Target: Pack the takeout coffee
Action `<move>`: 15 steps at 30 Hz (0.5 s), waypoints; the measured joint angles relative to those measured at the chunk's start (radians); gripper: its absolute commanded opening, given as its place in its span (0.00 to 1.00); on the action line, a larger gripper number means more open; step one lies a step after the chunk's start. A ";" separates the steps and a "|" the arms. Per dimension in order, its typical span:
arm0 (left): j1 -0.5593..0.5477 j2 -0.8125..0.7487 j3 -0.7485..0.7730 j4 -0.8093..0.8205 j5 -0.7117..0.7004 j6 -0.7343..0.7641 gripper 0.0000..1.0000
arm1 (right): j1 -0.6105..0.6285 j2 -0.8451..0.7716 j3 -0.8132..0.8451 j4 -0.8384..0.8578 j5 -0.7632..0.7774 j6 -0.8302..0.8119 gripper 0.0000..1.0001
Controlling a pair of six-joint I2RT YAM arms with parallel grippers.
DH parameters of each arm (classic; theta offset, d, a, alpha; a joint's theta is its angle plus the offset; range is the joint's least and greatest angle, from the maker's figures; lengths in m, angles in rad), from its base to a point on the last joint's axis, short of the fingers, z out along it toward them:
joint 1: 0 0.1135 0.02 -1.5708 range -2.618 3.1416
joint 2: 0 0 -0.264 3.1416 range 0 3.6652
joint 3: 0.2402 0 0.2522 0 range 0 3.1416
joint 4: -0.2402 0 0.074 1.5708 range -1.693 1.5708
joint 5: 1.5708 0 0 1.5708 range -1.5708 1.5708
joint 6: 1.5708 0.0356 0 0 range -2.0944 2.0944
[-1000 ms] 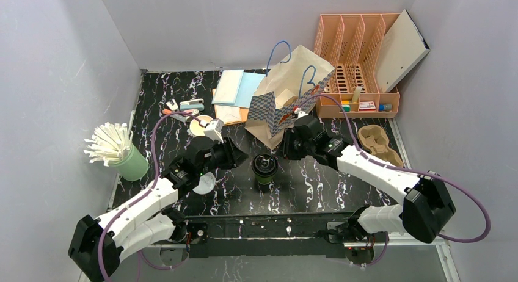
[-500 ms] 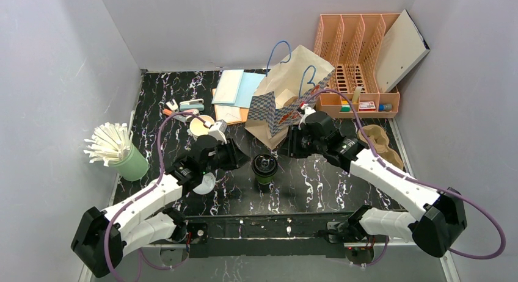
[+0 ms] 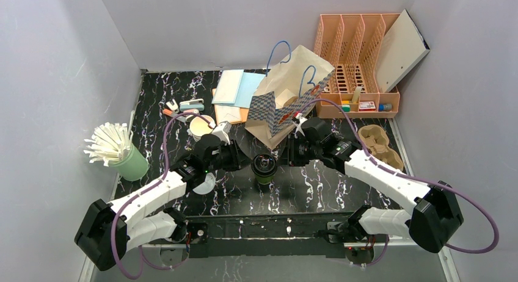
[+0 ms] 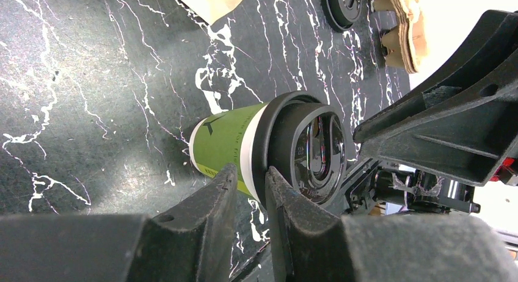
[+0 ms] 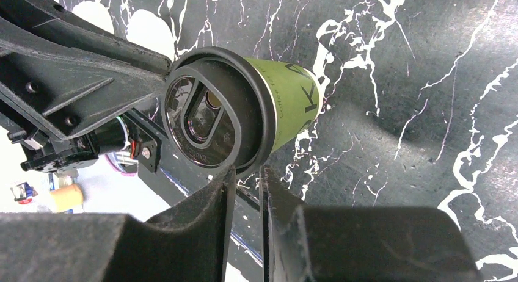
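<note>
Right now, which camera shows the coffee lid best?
Right wrist: the lid looms large, nearly face-on. Left wrist shows the lid partly behind a gripper finger; top view shows the lid small, from above.

Robot lab cell: grey panel walls [image 3: 61,62], marbled tabletop [image 3: 317,184], L arm [image 3: 146,196] + R arm [image 3: 385,178] bolted on.

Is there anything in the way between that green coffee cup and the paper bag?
Nothing visible on the table does. The coffee cup stands just in front of the paper bag; only the two grippers, close beside the cup's lid, sit at the edge of that gap.
</note>
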 measured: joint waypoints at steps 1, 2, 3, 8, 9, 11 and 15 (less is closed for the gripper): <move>0.000 0.000 0.000 0.000 -0.001 0.001 0.22 | 0.000 0.003 0.000 0.003 -0.004 0.000 0.28; 0.000 0.000 0.000 0.000 -0.001 0.001 0.21 | 0.000 0.005 0.000 0.006 -0.006 0.000 0.27; 0.000 0.000 0.000 0.000 -0.001 0.001 0.21 | 0.000 0.007 -0.001 0.010 -0.011 0.000 0.27; 0.000 0.002 0.000 0.002 0.000 0.003 0.19 | 0.000 0.024 -0.015 0.024 -0.021 0.000 0.23; 0.000 0.003 0.000 0.004 0.000 0.003 0.19 | 0.000 0.034 -0.015 0.028 -0.023 0.000 0.23; 0.000 0.004 0.000 0.008 0.000 0.003 0.17 | 0.000 0.040 -0.015 0.028 -0.023 0.000 0.20; 0.001 0.013 0.000 0.024 0.008 0.003 0.15 | 0.000 0.049 -0.026 0.038 -0.029 0.002 0.15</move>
